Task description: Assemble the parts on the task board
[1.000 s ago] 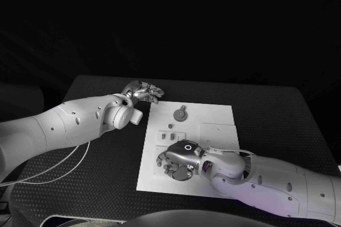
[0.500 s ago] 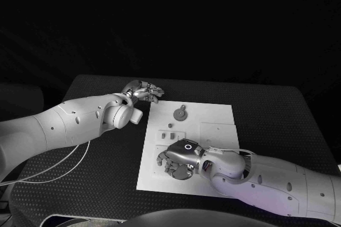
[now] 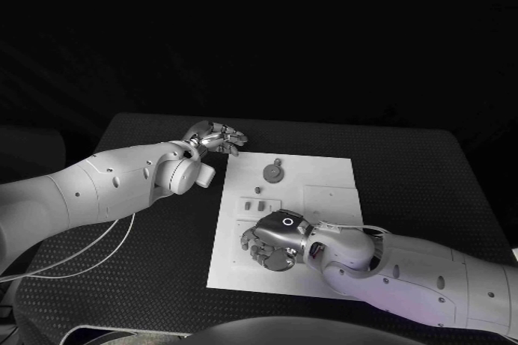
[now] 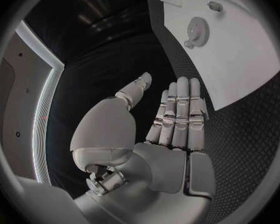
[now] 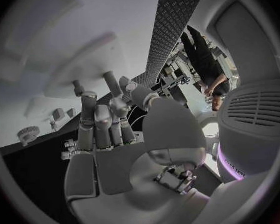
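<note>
The white task board [image 3: 324, 210] lies in the middle of the black table. A grey gear part [image 3: 275, 173] rests on its far half, with small parts [image 3: 257, 205] and a peg [image 3: 259, 189] nearer. My left hand [image 3: 216, 138] hovers beside the board's far left corner with nothing in it. Its fingers [image 4: 177, 114] are straight and the thumb stands apart. The gear [image 4: 197, 30] lies to their right. My right hand [image 3: 272, 244] is low over the board's near left part. Its fingers [image 5: 99, 114] are curled over the board [image 5: 53, 45] and hold nothing that I can see.
Black table [image 3: 421, 180] surrounds the board, with bare room to its right and at the back. A thin cable [image 3: 97, 255] trails under my left arm at the near left. Pale square outlines [image 3: 329, 199] mark the board's right half.
My right hand has shifted slightly over the board's near left part. The left hand has barely moved.
</note>
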{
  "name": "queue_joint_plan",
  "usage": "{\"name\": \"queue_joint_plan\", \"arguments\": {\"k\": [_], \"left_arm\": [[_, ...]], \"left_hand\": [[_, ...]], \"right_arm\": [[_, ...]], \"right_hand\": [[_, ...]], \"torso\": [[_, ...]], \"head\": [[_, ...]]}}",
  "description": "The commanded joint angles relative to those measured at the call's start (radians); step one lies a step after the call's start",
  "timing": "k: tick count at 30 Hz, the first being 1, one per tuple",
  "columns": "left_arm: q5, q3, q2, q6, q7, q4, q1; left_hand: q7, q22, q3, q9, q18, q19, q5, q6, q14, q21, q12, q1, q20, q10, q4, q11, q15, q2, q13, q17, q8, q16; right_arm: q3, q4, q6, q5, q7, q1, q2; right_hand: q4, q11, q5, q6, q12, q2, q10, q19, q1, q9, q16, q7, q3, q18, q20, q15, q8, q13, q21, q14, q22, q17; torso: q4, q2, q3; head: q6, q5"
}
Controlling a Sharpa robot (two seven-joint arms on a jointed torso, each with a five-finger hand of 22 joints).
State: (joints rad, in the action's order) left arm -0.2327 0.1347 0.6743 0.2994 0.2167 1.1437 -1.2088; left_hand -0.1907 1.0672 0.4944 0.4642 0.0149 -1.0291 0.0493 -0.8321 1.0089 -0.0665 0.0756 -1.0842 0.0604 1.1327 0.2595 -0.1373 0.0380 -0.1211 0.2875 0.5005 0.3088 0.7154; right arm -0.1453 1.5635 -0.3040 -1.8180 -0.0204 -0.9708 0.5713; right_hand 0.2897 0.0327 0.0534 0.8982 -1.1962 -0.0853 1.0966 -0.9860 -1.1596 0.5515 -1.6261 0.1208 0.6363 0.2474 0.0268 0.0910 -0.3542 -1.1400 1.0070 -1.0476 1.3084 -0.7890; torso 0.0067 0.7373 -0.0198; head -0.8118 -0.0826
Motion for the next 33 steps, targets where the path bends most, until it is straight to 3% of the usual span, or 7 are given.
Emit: {"name": "queue_joint_plan", "arguments": {"k": [1, 7, 15, 19, 24, 29, 33], "left_arm": [[0.005, -0.001, -0.002, -0.007, 0.005, 0.001, -0.001], [0.005, -0.001, -0.001, -0.007, 0.003, 0.001, -0.001], [0.005, 0.000, -0.001, -0.011, 0.004, -0.001, -0.001], [0.005, 0.000, 0.000, -0.013, 0.007, 0.001, -0.001], [0.005, 0.000, 0.006, -0.011, 0.007, 0.003, -0.001], [0.005, 0.000, 0.007, -0.010, 0.007, 0.002, -0.001], [0.005, 0.000, 0.000, -0.010, 0.006, -0.002, -0.001]], "left_hand": [[0.001, -0.002, -0.005, 0.001, -0.001, -0.002, 0.001, 0.001, 0.006, -0.003, -0.005, 0.001, -0.001, -0.008, 0.002, 0.002, 0.001, 0.003, 0.002, 0.001, -0.002, -0.006], [0.001, -0.002, -0.005, 0.001, -0.002, -0.002, 0.001, 0.002, 0.006, -0.003, -0.005, 0.001, -0.001, -0.009, 0.002, 0.002, 0.001, 0.002, 0.002, 0.002, -0.003, -0.007], [0.000, -0.002, -0.006, 0.000, -0.002, -0.001, 0.001, 0.005, 0.005, -0.003, -0.006, 0.001, -0.002, -0.011, 0.003, 0.001, 0.002, 0.000, 0.002, 0.003, -0.004, -0.008], [0.002, -0.002, -0.006, 0.000, -0.002, 0.000, 0.001, 0.005, 0.004, -0.002, -0.006, 0.001, -0.002, -0.011, 0.003, 0.001, 0.002, 0.000, 0.003, 0.004, -0.004, -0.010], [0.004, -0.003, -0.007, 0.001, -0.002, 0.001, 0.001, 0.003, 0.003, -0.003, -0.003, 0.005, -0.002, -0.008, 0.000, 0.002, 0.003, 0.001, 0.005, 0.005, -0.002, -0.011], [0.003, -0.002, -0.009, 0.002, -0.002, 0.001, 0.001, 0.000, 0.005, -0.004, 0.019, 0.012, -0.002, 0.032, -0.007, 0.020, 0.001, 0.006, 0.022, 0.010, 0.000, -0.014], [0.006, -0.002, -0.009, 0.003, -0.002, 0.001, 0.001, -0.004, 0.006, -0.004, 0.019, 0.013, -0.001, 0.032, -0.009, 0.021, 0.001, 0.008, 0.026, 0.012, 0.003, -0.015]], "right_arm": [[0.000, 0.001, -0.019, 0.009, -0.011, 0.001, 0.000], [0.000, 0.002, -0.065, 0.064, -0.025, 0.001, 0.011], [0.013, 0.033, -0.091, 0.138, -0.033, -0.003, 0.054], [0.025, 0.049, -0.060, 0.281, -0.027, -0.050, 0.113], [0.035, 0.046, 0.035, 0.525, 0.032, -0.126, 0.201], [0.036, 0.039, 0.176, 0.596, 0.094, -0.171, 0.284], [0.037, 0.011, 0.257, 0.598, 0.149, -0.174, 0.325]], "right_hand": [[0.002, -0.044, -0.003, 0.138, -0.005, -0.007, -0.090, 0.001, -0.001, -0.001, -0.004, -0.025, 0.001, 0.014, -0.006, 0.022, 0.003, 0.003, 0.004, -0.008, 0.016, 0.002], [-0.008, -0.018, -0.004, -0.015, -0.007, -0.107, -0.099, 0.000, 0.078, -0.039, -0.002, 0.002, -0.064, 0.014, 0.000, -0.001, 0.093, 0.013, 0.006, -0.003, 0.013, 0.004], [-0.022, -0.029, -0.003, -0.169, -0.014, -0.145, -0.110, -0.001, 0.138, -0.066, -0.005, -0.009, -0.128, 0.014, -0.003, 0.008, 0.160, 0.022, 0.001, 0.004, 0.007, 0.002], [-0.032, -0.021, -0.002, -0.161, -0.017, -0.134, -0.112, -0.001, 0.145, -0.059, -0.006, 0.001, -0.132, 0.014, -0.006, 0.003, 0.147, 0.025, -0.001, 0.006, 0.006, 0.002], [-0.038, 0.013, -0.002, -0.048, 0.007, -0.062, -0.141, 0.032, 0.176, -0.028, 0.031, 0.038, -0.151, 0.013, 0.003, -0.032, 0.078, 0.048, -0.029, 0.030, -0.004, 0.020], [-0.010, -0.002, -0.003, 0.015, 0.027, -0.011, -0.137, 0.041, 0.177, 0.001, 0.061, 0.019, -0.172, 0.014, 0.016, -0.019, 0.035, 0.081, -0.050, 0.030, -0.016, 0.038], [-0.015, -0.038, -0.003, 0.066, 0.002, 0.000, -0.095, 0.005, 0.219, 0.085, 0.048, -0.017, -0.203, 0.014, 0.005, 0.017, -0.032, 0.094, -0.043, -0.008, -0.019, 0.034]], "torso": [[-0.0002, 0.000, 0.0004], [-0.0003, 0.000, -0.0002], [-0.0009, 0.000, 0.0001], [-0.0014, 0.000, 0.0002], [-0.0050, -0.001, -0.0011], [-0.0071, -0.002, -0.0037], [-0.0074, -0.004, -0.0044]], "head": [[0.002, 0.001], [0.005, 0.004], [0.015, 0.016], [0.022, 0.024], [0.036, 0.042], [0.044, 0.058], [0.057, 0.070]]}}
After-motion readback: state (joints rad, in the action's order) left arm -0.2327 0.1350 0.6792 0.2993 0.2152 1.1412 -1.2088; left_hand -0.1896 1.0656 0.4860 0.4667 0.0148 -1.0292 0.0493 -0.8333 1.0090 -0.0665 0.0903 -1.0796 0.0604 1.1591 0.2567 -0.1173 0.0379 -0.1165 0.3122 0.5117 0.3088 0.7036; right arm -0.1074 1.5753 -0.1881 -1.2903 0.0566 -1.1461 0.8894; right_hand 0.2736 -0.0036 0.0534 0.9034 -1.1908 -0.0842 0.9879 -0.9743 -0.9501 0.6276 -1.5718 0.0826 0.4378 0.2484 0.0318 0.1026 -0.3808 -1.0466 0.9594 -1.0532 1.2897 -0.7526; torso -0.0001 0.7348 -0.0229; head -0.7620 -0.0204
